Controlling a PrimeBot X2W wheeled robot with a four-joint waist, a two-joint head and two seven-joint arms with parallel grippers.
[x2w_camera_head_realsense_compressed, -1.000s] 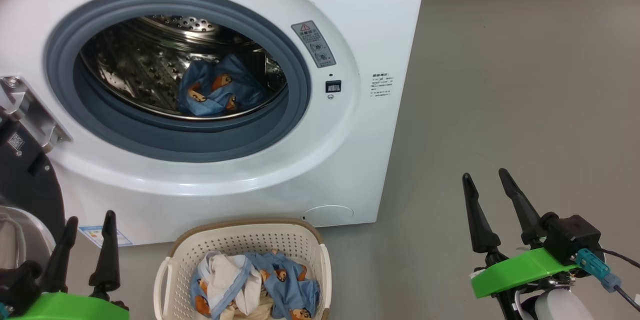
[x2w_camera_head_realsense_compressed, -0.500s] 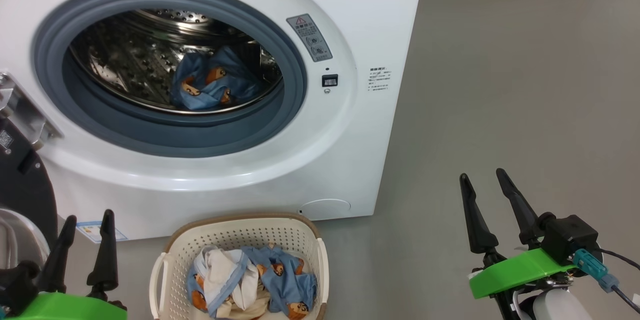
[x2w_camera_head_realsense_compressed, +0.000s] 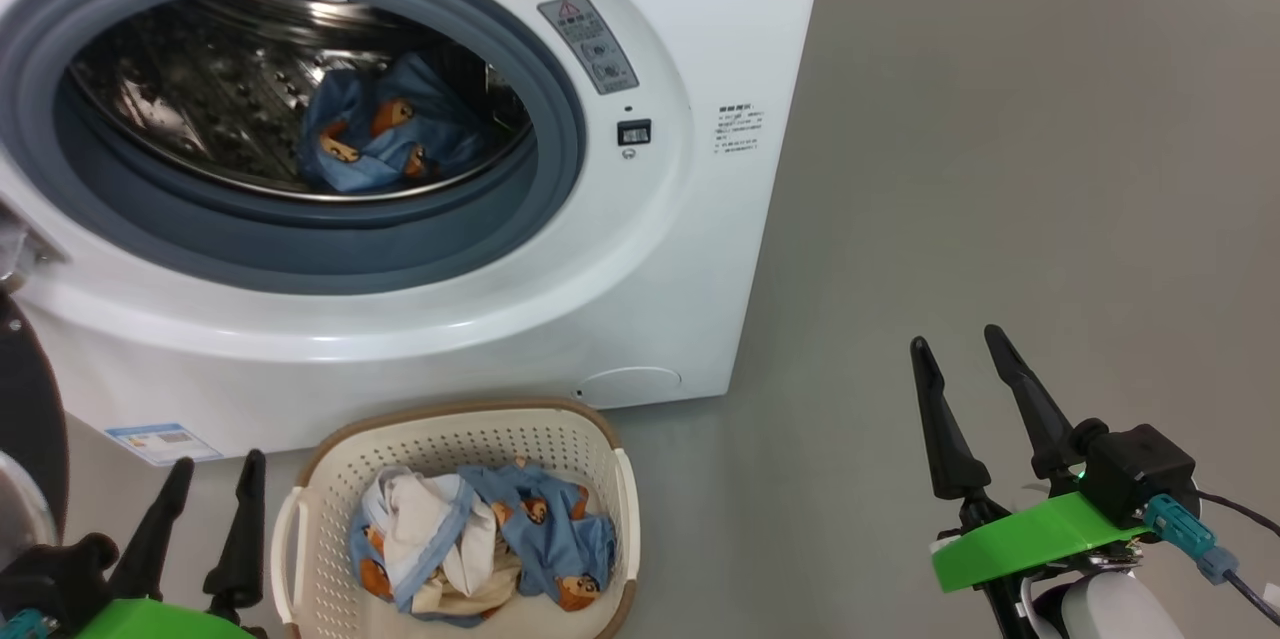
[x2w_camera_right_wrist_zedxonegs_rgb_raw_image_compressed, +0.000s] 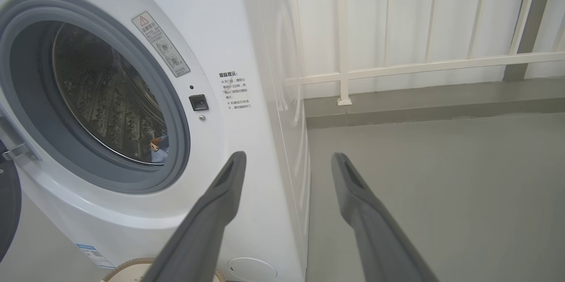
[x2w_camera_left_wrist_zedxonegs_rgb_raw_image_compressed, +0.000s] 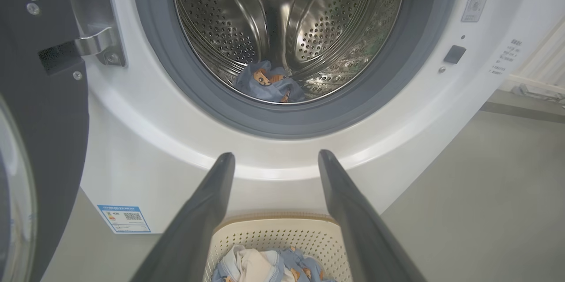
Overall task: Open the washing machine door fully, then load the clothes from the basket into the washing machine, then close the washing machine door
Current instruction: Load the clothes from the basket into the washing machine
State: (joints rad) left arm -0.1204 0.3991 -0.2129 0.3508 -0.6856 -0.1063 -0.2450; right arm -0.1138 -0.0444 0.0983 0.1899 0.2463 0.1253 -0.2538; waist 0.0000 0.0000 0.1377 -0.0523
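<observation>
The washing machine (x2w_camera_head_realsense_compressed: 700, 39) has its door (x2w_camera_left_wrist_zedxonegs_rgb_raw_image_compressed: 48, 110) swung open at the left. One blue printed garment (x2w_camera_head_realsense_compressed: 375, 134) lies in the drum. The other clothes (x2w_camera_head_realsense_compressed: 480, 539) sit in the basket (x2w_camera_head_realsense_compressed: 450, 424) on the floor, just in front of the machine. Left end effector (x2w_camera_head_realsense_compressed: 218, 461): fingers spread, empty, beside the basket. Right end effector (x2w_camera_head_realsense_compressed: 955, 339): fingers spread, empty, well apart from the basket, over the floor.

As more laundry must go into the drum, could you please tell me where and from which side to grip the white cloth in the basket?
Pinch the raised, bunched fold of the white cloth beside its light-blue trim, coming straight down from above. It lies uppermost in the basket, whose walls bar any sideways approach. The open left end effector is probably best placed.
</observation>
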